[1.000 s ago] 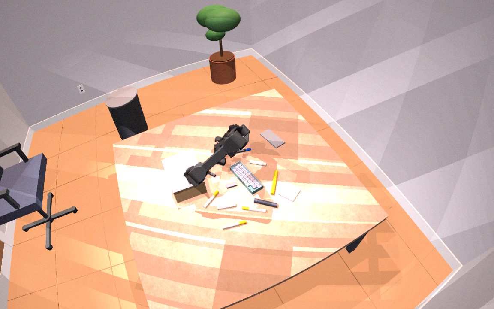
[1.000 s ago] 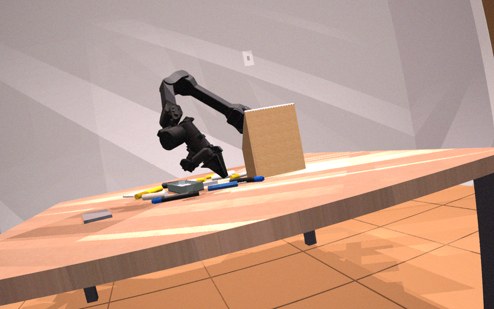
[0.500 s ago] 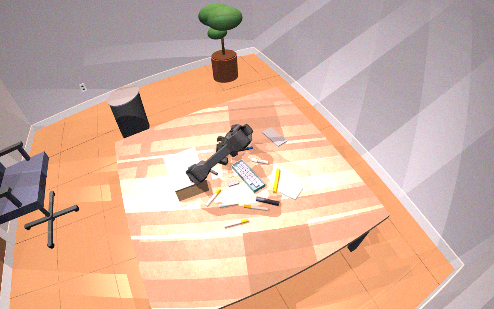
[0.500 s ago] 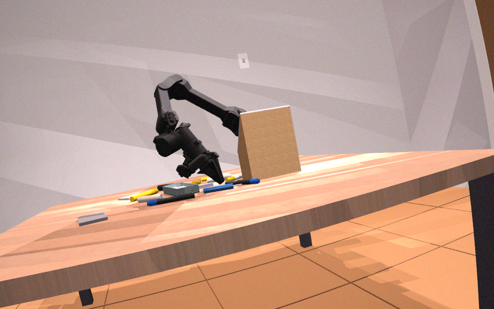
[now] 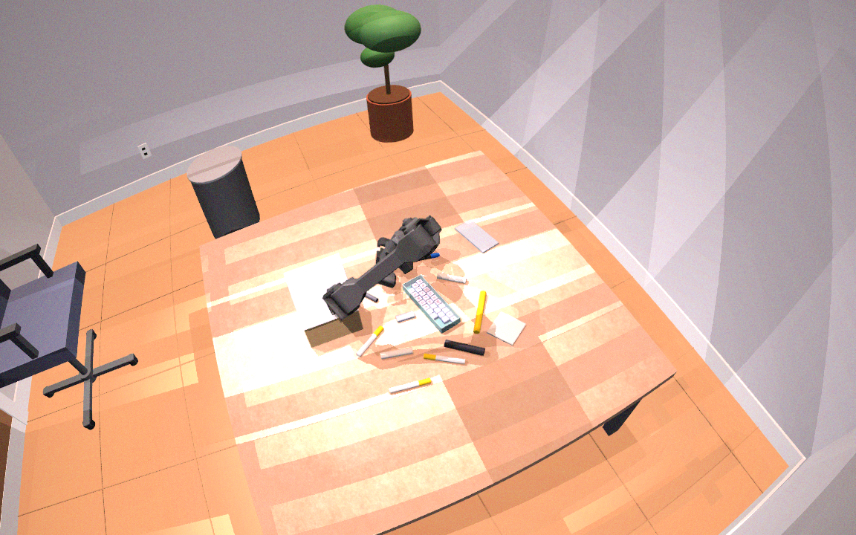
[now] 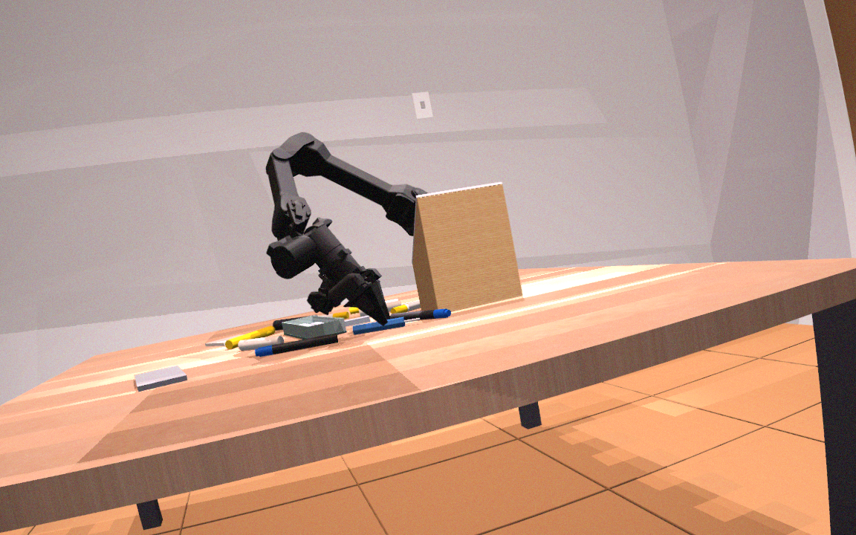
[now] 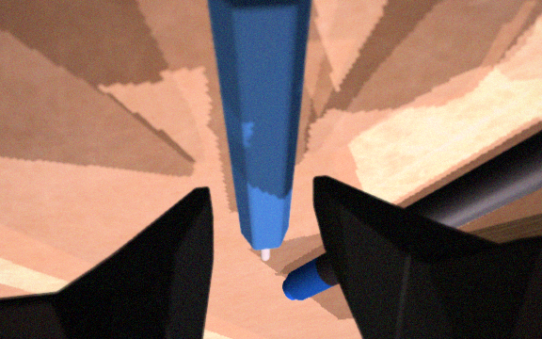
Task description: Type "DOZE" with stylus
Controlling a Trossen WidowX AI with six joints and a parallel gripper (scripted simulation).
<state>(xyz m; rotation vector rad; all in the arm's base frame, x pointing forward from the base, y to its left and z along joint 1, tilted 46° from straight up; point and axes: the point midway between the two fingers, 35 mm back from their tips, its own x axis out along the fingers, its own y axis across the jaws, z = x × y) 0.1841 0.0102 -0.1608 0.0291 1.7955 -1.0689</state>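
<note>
The blue six-sided stylus [image 6: 363,328] [image 7: 266,118] lies on the desk, its short white tip pointing between my fingers in the wrist view. My gripper [image 6: 384,320] [image 7: 263,195] is open and low over the stylus, one finger on each side of its tip end, with gaps showing on both sides. Whether the fingers reach down to the desk I cannot tell. The teal keyboard [image 5: 431,303] [image 6: 328,328] with pale keys lies close by and is out of the wrist view. The arm hides the stylus in the top view.
A black pen with a blue end [image 6: 421,314] [image 7: 497,188] lies beside the stylus, partly behind the right finger in the wrist view. A wooden stand [image 5: 334,327] [image 6: 467,246] rises near the arm's base. A yellow marker [image 5: 479,311] [image 6: 251,336] and a white marker [image 5: 451,278] flank the keyboard.
</note>
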